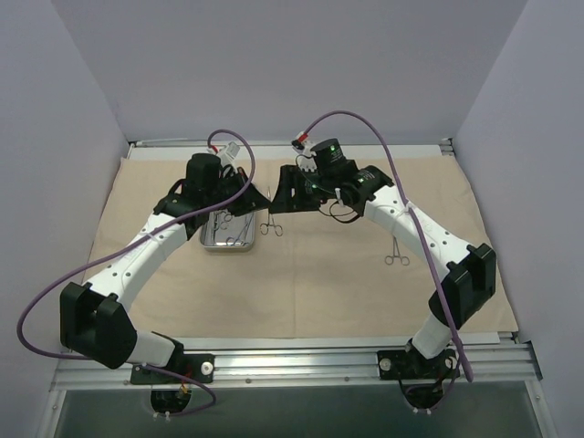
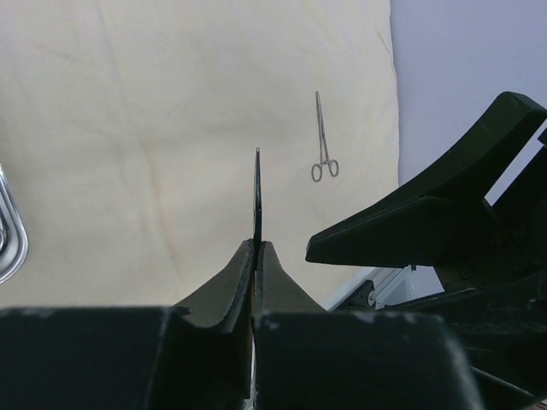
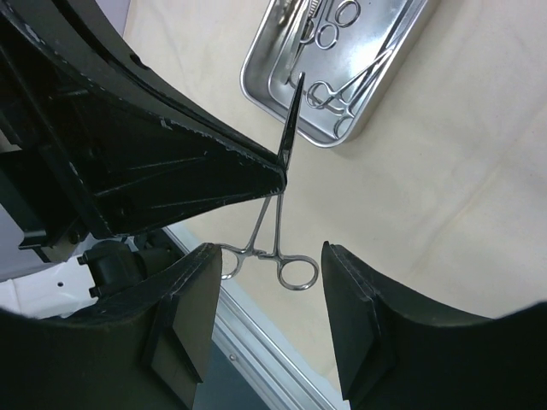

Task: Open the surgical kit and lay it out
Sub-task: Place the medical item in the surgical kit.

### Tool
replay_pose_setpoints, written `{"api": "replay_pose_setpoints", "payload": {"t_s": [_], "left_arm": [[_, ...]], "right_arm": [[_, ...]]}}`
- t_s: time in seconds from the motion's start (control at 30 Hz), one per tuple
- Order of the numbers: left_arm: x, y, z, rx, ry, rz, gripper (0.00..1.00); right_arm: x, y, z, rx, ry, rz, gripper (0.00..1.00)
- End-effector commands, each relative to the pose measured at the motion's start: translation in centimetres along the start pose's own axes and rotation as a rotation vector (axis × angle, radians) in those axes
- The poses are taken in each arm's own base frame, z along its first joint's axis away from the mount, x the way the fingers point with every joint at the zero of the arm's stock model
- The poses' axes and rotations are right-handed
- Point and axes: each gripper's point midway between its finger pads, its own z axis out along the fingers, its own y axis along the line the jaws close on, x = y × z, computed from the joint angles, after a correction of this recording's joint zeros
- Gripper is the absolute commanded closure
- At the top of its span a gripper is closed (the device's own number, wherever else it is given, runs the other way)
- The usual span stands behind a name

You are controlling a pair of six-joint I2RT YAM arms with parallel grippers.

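Where the left fingers [image 2: 229,286] meet, they are pinched flat together on the clamped forceps [image 3: 279,224], gripping its slim working end. The tip pokes out past them, edge-on in the left wrist view. The ring handles hang free on the other side. The instrument looks lifted off the cloth, just off the right side of the steel tray [image 3: 253,75].

Right fingers [image 3: 190,299] stand parted, one on either side of those ring handles. A gap seems to show around the rings, but contact can't be told for sure.

Left arm [image 1: 137,260]: elbow swung wide to the tray's left, forearm slanting in across the tray, wrist above its far edge.

Right arm [image 1: 429,237]: elbow well out to the tray's right, forearm angling back toward the tray, wrist about level with its far edge. The two sets of fingers sit nose to nose.

The tray rests on the cloth wrap [image 1: 319,283], which is spread flat. Several tray forceps [image 3: 342,85] lie inside it. One loose forceps [image 1: 397,254] lies on the cloth well to the tray's right, beside the right forearm.
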Motion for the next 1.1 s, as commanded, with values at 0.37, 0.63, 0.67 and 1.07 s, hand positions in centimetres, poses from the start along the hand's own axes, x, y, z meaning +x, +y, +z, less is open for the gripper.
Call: {"api": "replay_pose_setpoints", "payload": {"t_s": [0.37,0.63,0.67,1.07], "left_arm": [[-2.1,-2.0,-1.2,0.013,-0.086,0.014,0.98],[-2.2,-2.0,-1.3,0.003,-0.097,0.013,0.98],[-2.2,-2.0,-1.3,0.001,-0.098,0.014,0.98],[-2.5,-2.4,-1.5,0.006,-0.107,0.018,0.98]], "right_arm": [[-0.5,0.6,1.8,0.023,0.009,0.034,0.51],[-0.4,1.1,2.2,0.02,0.011,0.04,0.51],[-0.4,1.2,2.2,0.018,0.012,0.039,0.52],[0.5,1.3,3.1,0.022,0.047,0.043,0.6]]}}
